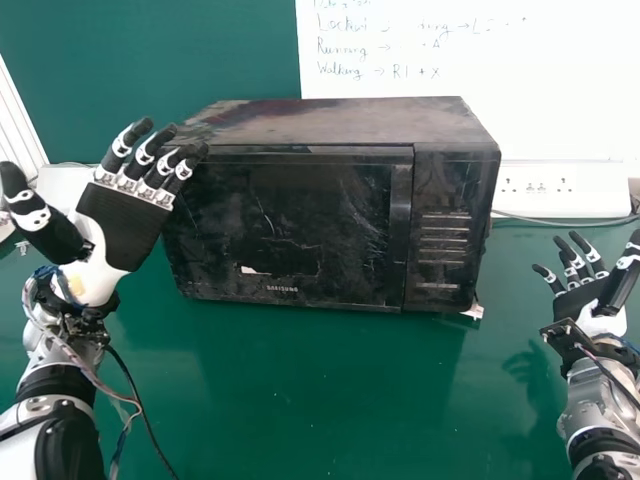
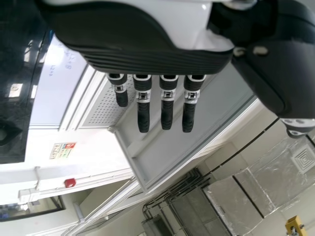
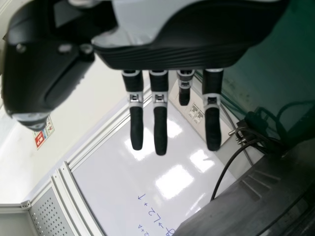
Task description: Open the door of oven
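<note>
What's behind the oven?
Above the oven, a green wall panel and the whiteboard show beyond it. Past its control-panel side are a socket strip and a cable. Its back and whatever its body covers can't be seen.

Black microwave oven [image 1: 340, 122], top scuffed and dusty, upright on green counter [image 1: 300, 400], front toward robot. Door [image 1: 310, 220] closed, dark, scratched, small pale patch near lower edge, beside control panel [image 1: 447, 190].
</note>
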Robot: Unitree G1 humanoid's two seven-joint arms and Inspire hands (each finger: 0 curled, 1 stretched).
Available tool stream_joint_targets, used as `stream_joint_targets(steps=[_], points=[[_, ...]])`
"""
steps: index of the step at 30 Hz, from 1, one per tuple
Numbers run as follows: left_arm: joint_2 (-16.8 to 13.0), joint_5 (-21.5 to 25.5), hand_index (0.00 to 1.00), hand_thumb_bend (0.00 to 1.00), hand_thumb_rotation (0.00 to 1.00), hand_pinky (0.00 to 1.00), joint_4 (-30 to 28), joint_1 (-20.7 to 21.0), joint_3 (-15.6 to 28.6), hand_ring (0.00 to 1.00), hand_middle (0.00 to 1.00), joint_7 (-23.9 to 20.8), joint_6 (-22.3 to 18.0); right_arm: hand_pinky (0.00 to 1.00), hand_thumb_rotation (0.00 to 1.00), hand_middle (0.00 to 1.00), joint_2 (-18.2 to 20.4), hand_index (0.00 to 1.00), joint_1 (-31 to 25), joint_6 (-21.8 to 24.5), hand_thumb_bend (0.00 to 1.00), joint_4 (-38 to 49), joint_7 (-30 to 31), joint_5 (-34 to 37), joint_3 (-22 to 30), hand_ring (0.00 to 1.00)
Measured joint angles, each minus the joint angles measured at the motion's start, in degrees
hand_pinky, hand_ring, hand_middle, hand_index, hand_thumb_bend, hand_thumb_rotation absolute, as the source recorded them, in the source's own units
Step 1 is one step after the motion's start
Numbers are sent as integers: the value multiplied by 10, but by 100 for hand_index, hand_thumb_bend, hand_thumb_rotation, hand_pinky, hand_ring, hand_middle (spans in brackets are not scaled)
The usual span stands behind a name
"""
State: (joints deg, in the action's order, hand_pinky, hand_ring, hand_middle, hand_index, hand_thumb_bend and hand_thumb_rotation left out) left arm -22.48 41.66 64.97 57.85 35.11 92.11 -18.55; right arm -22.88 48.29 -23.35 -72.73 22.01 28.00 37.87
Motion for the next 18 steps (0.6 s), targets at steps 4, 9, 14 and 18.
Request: stream_joint_targets(steps=[4,9,14,18], points=[[4,-5,67,96,89,40,10,1,0,57,66,0,-16,89,95,91,0,86,0,0,96,0,0,0,0,86],[5,-23,66,98,92,42,13,2,-5,60,68,0,-17,92,95,93,0,86,0,0,96,0,1,0,0,89],[6,-33,67,97,87,48,19,7,-11,64,71,0,-10,91,96,94,0,86,0,0,98,0,1,0,0,90],[7,-40,67,96,86,50,28,12,-15,67,72,-2,-3,92,95,95,0,90,0,-1,100,0,3,0,0,92]])
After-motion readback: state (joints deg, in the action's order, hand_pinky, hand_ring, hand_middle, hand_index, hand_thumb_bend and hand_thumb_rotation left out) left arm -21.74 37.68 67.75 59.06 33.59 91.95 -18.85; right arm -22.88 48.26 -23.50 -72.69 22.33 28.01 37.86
